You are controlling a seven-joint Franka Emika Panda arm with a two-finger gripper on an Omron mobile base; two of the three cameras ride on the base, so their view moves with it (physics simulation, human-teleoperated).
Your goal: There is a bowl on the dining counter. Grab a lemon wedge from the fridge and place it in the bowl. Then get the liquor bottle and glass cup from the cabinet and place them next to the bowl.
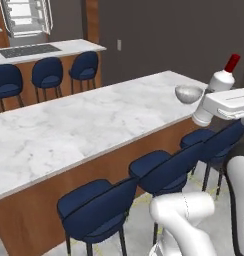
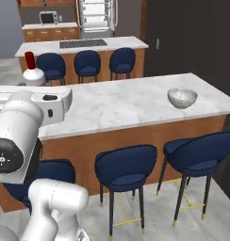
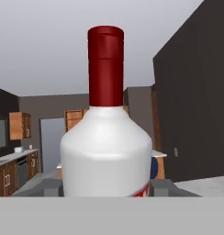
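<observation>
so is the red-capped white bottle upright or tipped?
Upright: the red-capped white bottle stands straight in the hand view, cap on top, neck vertical in the right base view.

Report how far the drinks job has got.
Done: cannot tell; the bowl's inside is unclear, so the lemon wedge is unconfirmed. In hand: the liquor bottle sits upright in the claw. Left: set it on the dining counter beside the bowl, then the cup.

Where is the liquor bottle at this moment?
The liquor bottle stands upright in the gripper, close up in the hand view. In the left base view it is at the right edge, just right of the bowl on the dining counter.
</observation>
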